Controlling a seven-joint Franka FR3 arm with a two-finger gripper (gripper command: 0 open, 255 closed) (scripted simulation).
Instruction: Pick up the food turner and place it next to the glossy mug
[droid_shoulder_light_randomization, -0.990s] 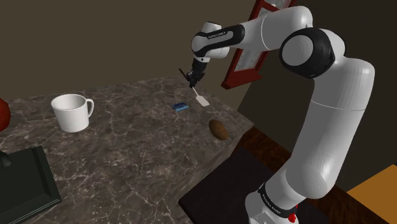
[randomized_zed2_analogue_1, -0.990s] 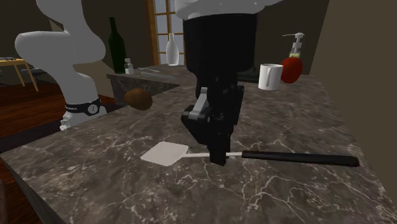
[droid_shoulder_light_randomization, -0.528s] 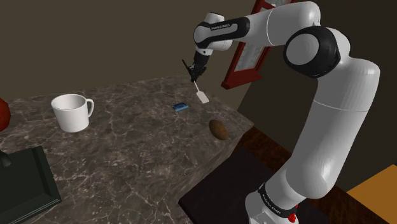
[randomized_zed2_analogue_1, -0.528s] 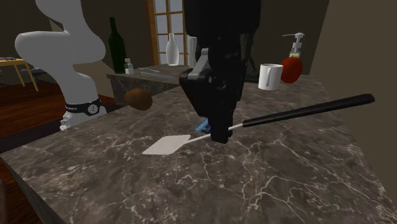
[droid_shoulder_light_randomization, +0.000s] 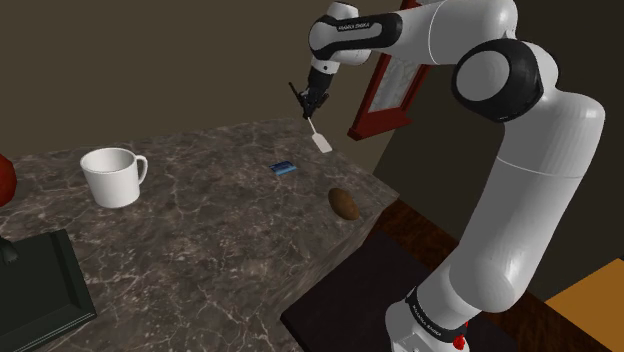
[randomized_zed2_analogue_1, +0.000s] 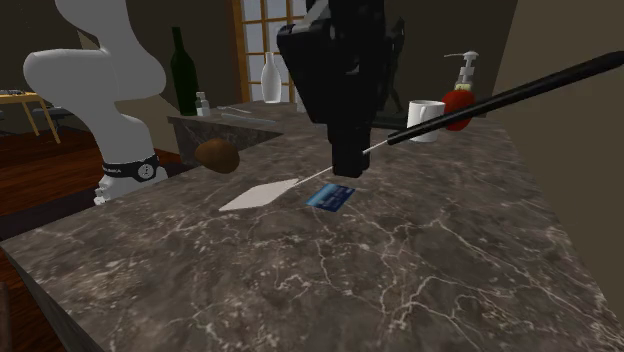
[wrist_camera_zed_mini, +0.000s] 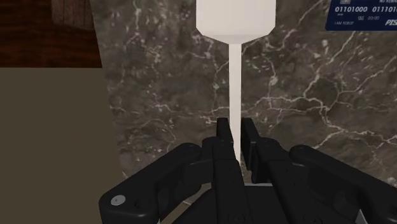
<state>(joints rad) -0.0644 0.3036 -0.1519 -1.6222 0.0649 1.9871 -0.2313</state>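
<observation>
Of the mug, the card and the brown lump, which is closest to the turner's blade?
The blue card: it lies flat right by the turner's white blade; the brown lump sits farther off, the white mug farthest.

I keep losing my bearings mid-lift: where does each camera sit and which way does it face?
Shoulder view: beside and behind the dark stand, looking down across the dark marbled counter; white arm and black gripper show.
Second exterior view: low over the counter near the gripper, looking along it toward the white mug; gripper up close, arm's lower part at that view's left.
Wrist view: on the hand, looking down the gripper at the white-bladed, black-handled food turner it clasps.
Shared: all three show the turner and blue card.
</observation>
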